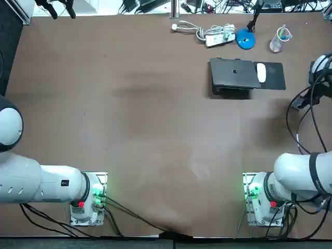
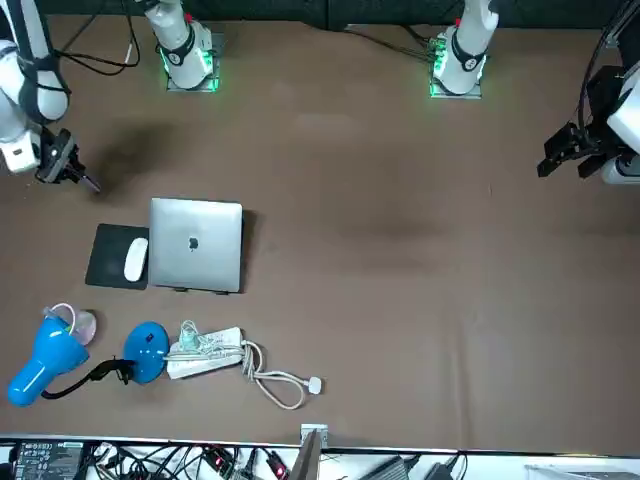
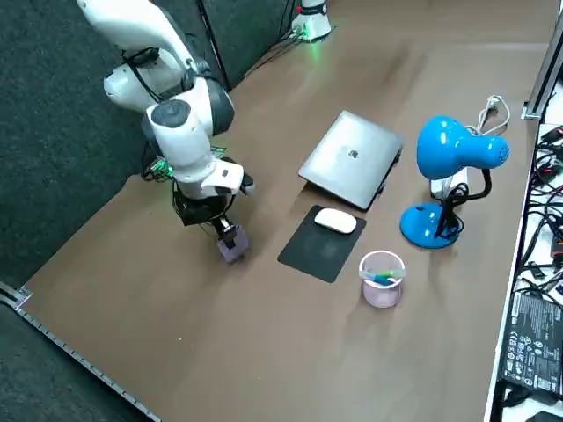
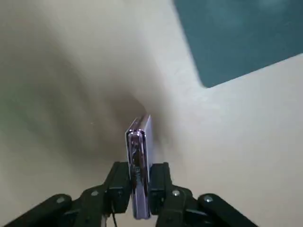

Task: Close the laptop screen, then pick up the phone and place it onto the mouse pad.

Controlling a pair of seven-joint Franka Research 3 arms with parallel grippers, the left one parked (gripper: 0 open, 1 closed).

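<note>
The silver laptop lies with its lid down at the far right of the table. Beside it is the black mouse pad with a white mouse on it. My right gripper hangs low over the table, a short way from the pad's near corner. It is shut on a pale purple phone, held on edge between both fingers. The phone points down at the table top, and I cannot tell whether it touches it. The pad shows ahead of the phone.
A blue desk lamp and a clear cup stand beyond the pad. A white power strip with coiled cable lies at the far edge. The table's right edge is well away from my arm.
</note>
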